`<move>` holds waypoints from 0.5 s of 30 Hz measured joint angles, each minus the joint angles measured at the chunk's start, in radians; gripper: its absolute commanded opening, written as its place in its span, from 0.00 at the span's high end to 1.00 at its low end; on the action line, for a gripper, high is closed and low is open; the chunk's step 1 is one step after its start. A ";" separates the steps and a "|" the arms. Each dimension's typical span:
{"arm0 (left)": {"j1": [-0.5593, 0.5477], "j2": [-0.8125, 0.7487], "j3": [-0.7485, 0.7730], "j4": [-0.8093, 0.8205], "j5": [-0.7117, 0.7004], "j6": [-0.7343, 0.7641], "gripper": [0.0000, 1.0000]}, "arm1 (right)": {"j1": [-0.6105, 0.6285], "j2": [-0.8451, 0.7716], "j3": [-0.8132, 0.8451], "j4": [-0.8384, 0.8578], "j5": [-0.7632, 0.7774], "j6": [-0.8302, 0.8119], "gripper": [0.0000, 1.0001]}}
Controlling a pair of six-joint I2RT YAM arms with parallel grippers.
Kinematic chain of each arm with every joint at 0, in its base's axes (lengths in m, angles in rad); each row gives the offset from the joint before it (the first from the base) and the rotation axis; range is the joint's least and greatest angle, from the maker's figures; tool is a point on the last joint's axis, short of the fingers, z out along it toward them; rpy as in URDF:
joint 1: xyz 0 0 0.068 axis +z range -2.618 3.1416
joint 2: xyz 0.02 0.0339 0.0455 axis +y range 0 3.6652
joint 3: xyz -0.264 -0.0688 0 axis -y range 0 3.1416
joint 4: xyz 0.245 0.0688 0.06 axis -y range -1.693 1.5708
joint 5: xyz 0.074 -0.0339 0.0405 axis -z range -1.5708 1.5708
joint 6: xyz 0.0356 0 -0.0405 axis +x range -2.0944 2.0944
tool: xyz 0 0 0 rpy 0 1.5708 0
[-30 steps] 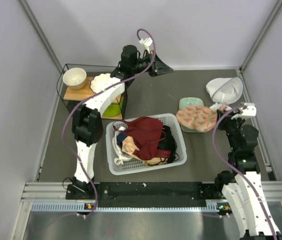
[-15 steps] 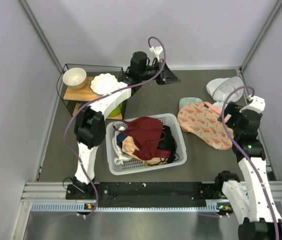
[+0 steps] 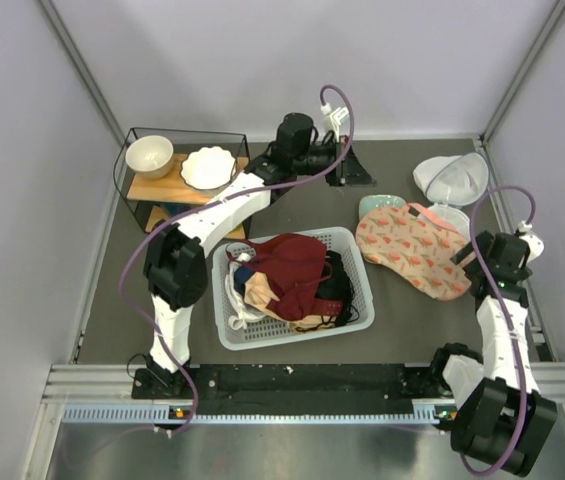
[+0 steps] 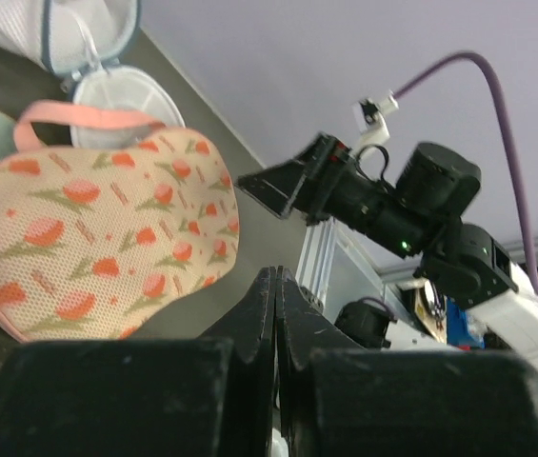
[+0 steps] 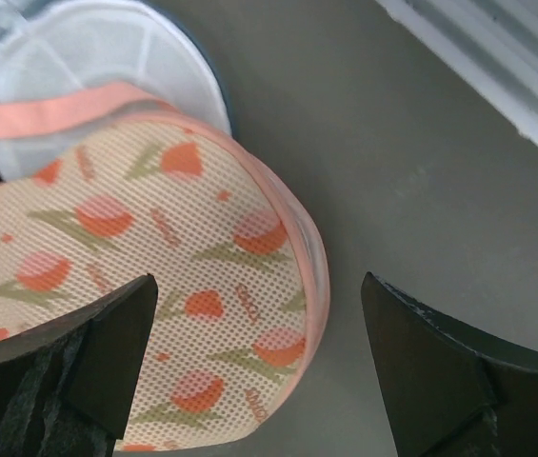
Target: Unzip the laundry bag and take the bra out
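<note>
While the right gripper [image 5: 259, 282] hangs with jaws spread wide over the laundry bag's [image 3: 409, 247] 4 o'clock edge, it grasps nothing. Bag lies flat at the basket's [image 3: 292, 338] 3 o'clock, far end on the mint tray [image 3: 373, 205]. Left gripper [image 4: 276, 278] clenched on nothing, off at the bag's 11 o'clock. Bra not seen; zip pull not found. Risk: the claw pinches mesh only, and the unpinned bag drags instead of unzipping.
</note>
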 measured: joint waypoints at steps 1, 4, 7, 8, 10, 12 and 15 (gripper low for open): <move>-0.008 -0.006 -0.014 -0.005 0.002 0.009 1.00 | -0.006 0.008 -0.024 0.013 -0.003 0.000 0.09; -0.027 -0.019 -0.061 -0.011 0.009 0.026 1.00 | -0.036 0.054 -0.079 0.098 -0.046 0.000 0.10; -0.035 -0.020 -0.089 -0.019 0.013 0.034 1.00 | -0.095 0.068 -0.141 0.196 -0.098 0.011 0.18; -0.035 -0.019 -0.095 -0.023 0.018 0.037 1.00 | -0.111 0.074 -0.155 0.219 -0.108 0.017 0.20; -0.032 -0.019 -0.097 -0.026 0.024 0.040 1.00 | -0.121 0.095 -0.159 0.247 -0.115 0.022 0.26; -0.031 -0.019 -0.101 -0.021 0.026 0.043 1.00 | -0.122 0.114 -0.161 0.275 -0.118 0.034 0.37; -0.024 -0.019 -0.112 -0.018 0.028 0.053 1.00 | -0.138 0.134 -0.185 0.317 -0.122 0.058 0.49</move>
